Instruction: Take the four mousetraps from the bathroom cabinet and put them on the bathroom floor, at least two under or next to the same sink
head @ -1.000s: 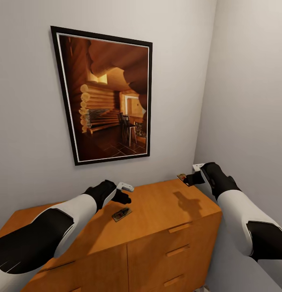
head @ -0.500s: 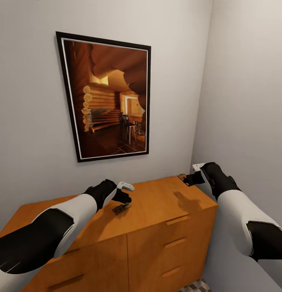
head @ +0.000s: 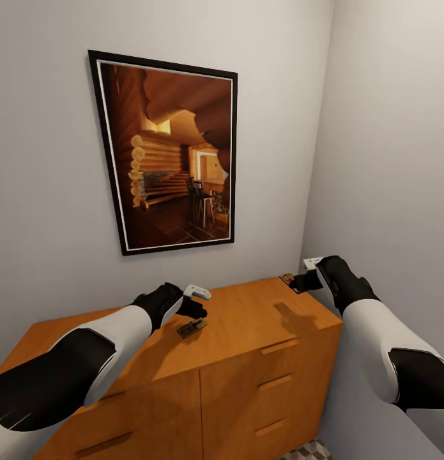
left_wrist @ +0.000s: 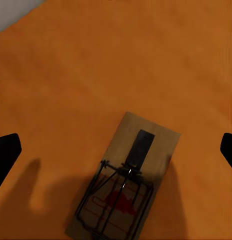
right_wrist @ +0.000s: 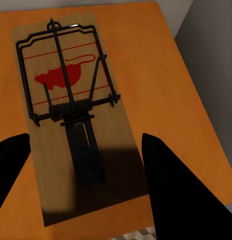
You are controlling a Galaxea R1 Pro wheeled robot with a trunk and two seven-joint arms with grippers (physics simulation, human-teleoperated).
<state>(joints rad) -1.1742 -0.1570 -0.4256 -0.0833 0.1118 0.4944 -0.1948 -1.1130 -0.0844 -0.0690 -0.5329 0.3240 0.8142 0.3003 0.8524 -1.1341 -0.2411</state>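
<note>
One mousetrap (head: 191,328) lies flat on the top of the orange-brown cabinet (head: 247,319). My left gripper (head: 197,312) hangs open just above it. In the left wrist view that mousetrap (left_wrist: 127,184) sits on the wood between the spread black fingertips (left_wrist: 5,156). My right gripper (head: 298,281) hovers over the cabinet's right rear corner, shut on a second mousetrap (head: 287,278). In the right wrist view this mousetrap (right_wrist: 70,110), with a red mouse print and a wire bar, is clamped at its near end by both fingers (right_wrist: 176,190).
A large framed picture (head: 170,153) hangs on the grey wall behind the cabinet. A side wall (head: 388,160) stands close on the right. Drawers with slim bar handles (head: 275,382) face me. A scrap of the patterned bathroom floor (head: 305,452) shows at the cabinet's foot.
A second ago the view shifted, so the cabinet and the lying mousetrap slid slightly up in the picture. Both grippers kept their poses.
</note>
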